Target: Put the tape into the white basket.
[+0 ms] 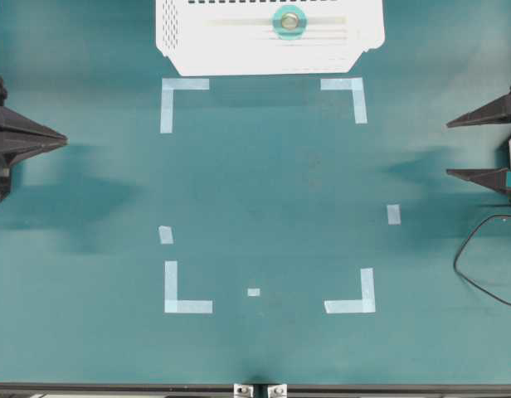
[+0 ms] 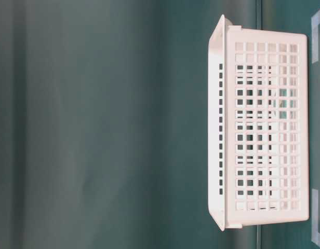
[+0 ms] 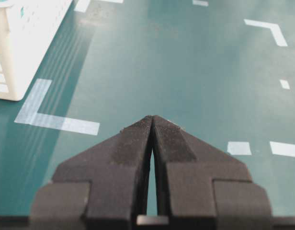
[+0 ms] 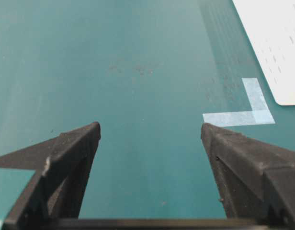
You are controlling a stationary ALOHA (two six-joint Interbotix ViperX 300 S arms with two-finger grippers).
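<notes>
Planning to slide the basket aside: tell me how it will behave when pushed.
The basket looks like thin perforated plastic, so probably light and easy to slide. Its broad, low shape makes tipping unlikely. The tape lies flat inside, so it should ride along rather than roll.

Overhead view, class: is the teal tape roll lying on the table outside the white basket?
No. The teal tape roll lies inside the white basket.

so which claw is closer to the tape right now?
Roughly equal; right claw slightly nearer. Tape lies in the white basket at the top; left claw sits at the left edge, the right at the right edge.
</notes>
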